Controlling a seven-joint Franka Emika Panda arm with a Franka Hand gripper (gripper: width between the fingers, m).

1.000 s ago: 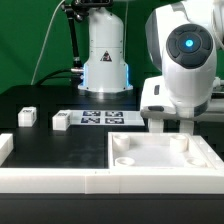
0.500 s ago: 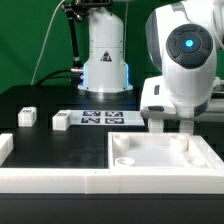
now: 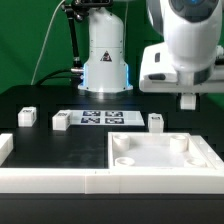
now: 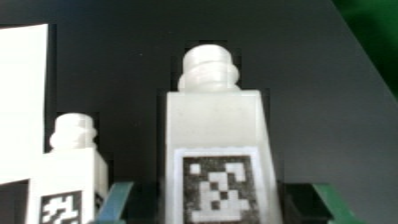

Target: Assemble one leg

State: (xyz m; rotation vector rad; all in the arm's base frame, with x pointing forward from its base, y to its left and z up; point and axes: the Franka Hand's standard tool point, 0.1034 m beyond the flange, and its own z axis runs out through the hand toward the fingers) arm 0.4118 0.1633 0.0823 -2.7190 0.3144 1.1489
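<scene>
A leg [image 3: 155,122], a small white block with a marker tag, stands on the black table just behind the white tray [image 3: 160,160]. My gripper [image 3: 188,101] hangs above it, toward the exterior view's right, and holds another leg. In the wrist view the held leg [image 4: 217,140] shows between my two green fingers [image 4: 125,203], with a dark finger pad on each side, so the jaws are closed on it. The leg [image 4: 68,165] on the table shows beside it. Two more legs [image 3: 61,121] [image 3: 27,116] stand at the exterior view's left.
The marker board [image 3: 100,118] lies flat between the legs. The robot's white base [image 3: 105,60] stands at the back. A white rim piece [image 3: 40,178] runs along the front left. A white surface [image 4: 18,90] fills one side of the wrist view.
The arm has risen from low over the table behind the tray. The leg it covered now stands free on the table.
</scene>
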